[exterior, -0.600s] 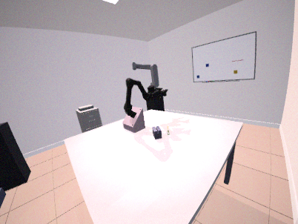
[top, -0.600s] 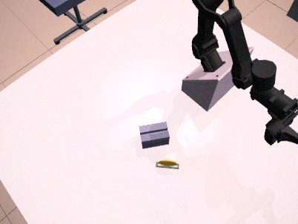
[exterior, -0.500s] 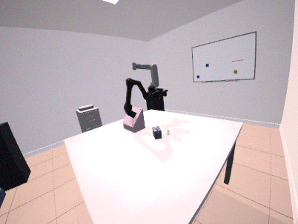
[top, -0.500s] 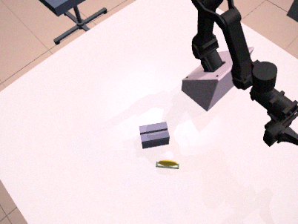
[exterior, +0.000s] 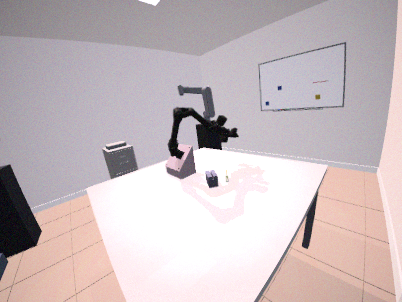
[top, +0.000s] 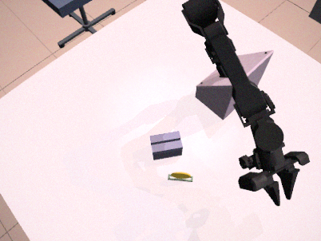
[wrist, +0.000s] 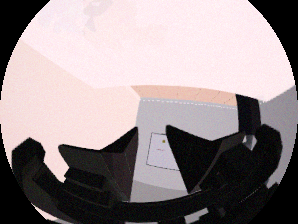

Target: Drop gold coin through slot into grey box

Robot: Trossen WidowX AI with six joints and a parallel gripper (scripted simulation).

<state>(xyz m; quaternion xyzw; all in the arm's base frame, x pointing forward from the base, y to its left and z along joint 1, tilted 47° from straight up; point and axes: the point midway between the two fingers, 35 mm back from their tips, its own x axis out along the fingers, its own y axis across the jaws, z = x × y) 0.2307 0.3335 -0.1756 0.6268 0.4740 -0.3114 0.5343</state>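
Note:
The gold coin [top: 181,175] [exterior: 227,173] stands on edge in its shallow green holder [top: 188,180] on the table. The grey box [top: 166,149] [exterior: 212,180] sits close beside it, toward the arm's base, with a dark slot running across its lid. My gripper [top: 283,202] [exterior: 237,132] [wrist: 152,128] is raised high above the table, well away from the coin and the box. Its fingers are partly apart with nothing between them. The coin and box do not show in the wrist view.
The arm's wedge-shaped base mount [top: 215,99] [exterior: 182,162] stands on the white table [top: 80,120] [exterior: 165,220], beyond the box from the coin. A whiteboard [exterior: 302,77] [wrist: 159,155] hangs on the wall. An office chair [top: 85,25] stands beyond the table edge.

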